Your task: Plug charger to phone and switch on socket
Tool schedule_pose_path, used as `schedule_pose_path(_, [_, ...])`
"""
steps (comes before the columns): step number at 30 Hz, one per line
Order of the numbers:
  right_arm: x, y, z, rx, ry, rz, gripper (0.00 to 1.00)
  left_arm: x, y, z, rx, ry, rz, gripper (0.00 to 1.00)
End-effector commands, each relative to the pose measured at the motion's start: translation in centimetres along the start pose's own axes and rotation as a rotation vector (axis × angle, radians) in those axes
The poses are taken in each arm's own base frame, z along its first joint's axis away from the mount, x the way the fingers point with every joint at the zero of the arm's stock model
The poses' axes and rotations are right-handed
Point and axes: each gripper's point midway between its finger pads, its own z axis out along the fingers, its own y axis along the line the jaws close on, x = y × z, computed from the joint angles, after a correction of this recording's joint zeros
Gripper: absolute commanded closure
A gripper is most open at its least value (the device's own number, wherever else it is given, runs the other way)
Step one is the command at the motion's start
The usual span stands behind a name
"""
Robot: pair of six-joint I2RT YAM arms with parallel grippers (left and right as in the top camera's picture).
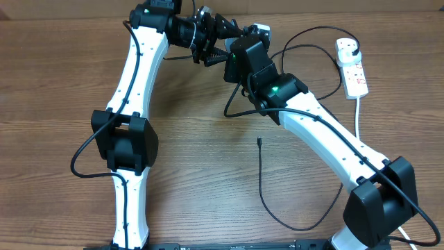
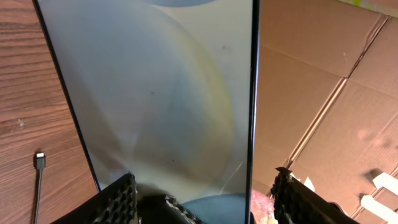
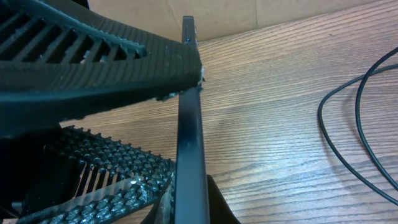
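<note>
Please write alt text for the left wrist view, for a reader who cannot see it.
A phone fills most of the view, its screen pale and glossy, standing between the two black fingers of the left pincer at the bottom edge. At lower left the charger's connector tip lies on the wooden table; brown cardboard is at the right.

Brown wood-grain table, creased cardboard backdrop behind it

place: robot lab bench | signs: wood-grain table; cardboard backdrop; left arm, right arm
</note>
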Motion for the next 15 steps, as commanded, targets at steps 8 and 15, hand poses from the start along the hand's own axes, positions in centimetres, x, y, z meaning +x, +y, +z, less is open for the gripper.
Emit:
schedule_pose_path(8, [-2.1,-0.7,-0.7,0.041,-0.078,0.000,0.96,-0.7,-1.5,-0.6,0.040,-0.027,0.141,0.15])
schedule_pose_path(15, [-4.2,-1.7,-2.0,0.056,-0.125,0.007,0.96,-2.8,-2.1,-3.1,0.073,-0.100,0.262,0.00])
